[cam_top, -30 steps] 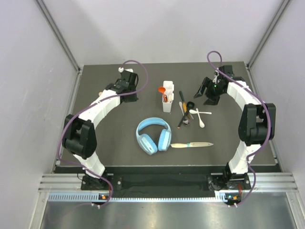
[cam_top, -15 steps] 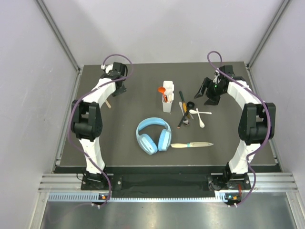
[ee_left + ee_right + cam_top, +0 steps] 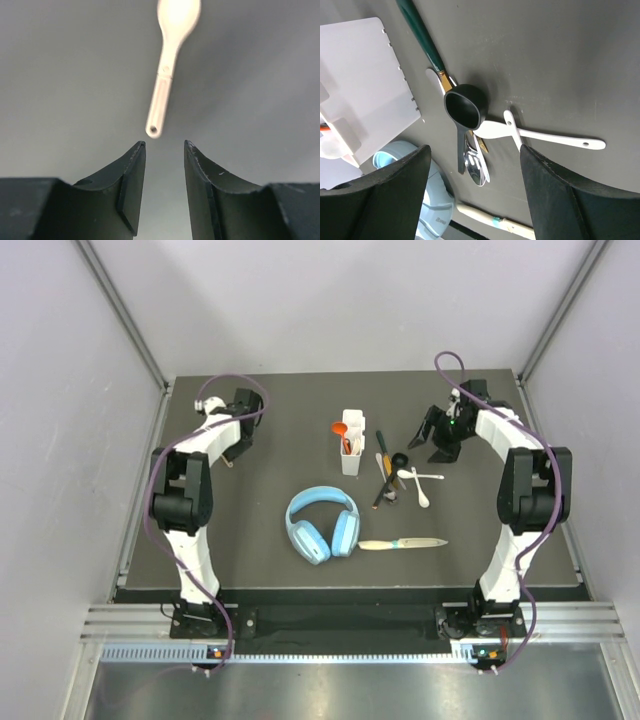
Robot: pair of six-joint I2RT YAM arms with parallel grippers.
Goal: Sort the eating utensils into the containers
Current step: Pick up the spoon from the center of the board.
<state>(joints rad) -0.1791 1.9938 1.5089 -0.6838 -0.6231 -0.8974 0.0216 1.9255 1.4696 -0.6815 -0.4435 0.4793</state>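
The white caddy [image 3: 352,454] stands at the table's middle back with an orange-red spoon [image 3: 341,429] in it. Right of it lies a pile: a black scoop [image 3: 465,107], a green-handled utensil [image 3: 422,35], a metal spoon [image 3: 476,166] and two white spoons [image 3: 545,136]. A wooden-handled knife [image 3: 402,543] lies nearer the front. My right gripper [image 3: 438,436] hovers wide open above the pile [image 3: 475,150]. My left gripper [image 3: 234,443] is open and empty at the far left. A cream spoon [image 3: 167,75] lies just beyond its fingertips [image 3: 140,148].
Light-blue headphones [image 3: 322,523] lie in the middle of the table, in front of the caddy, and also show in the right wrist view [image 3: 415,190]. The caddy's wall [image 3: 365,85] is close on the right gripper's left. Grey walls enclose the table.
My left arm has swung left, away from the caddy, to the cream spoon at the table's left side. The right gripper has hardly moved.
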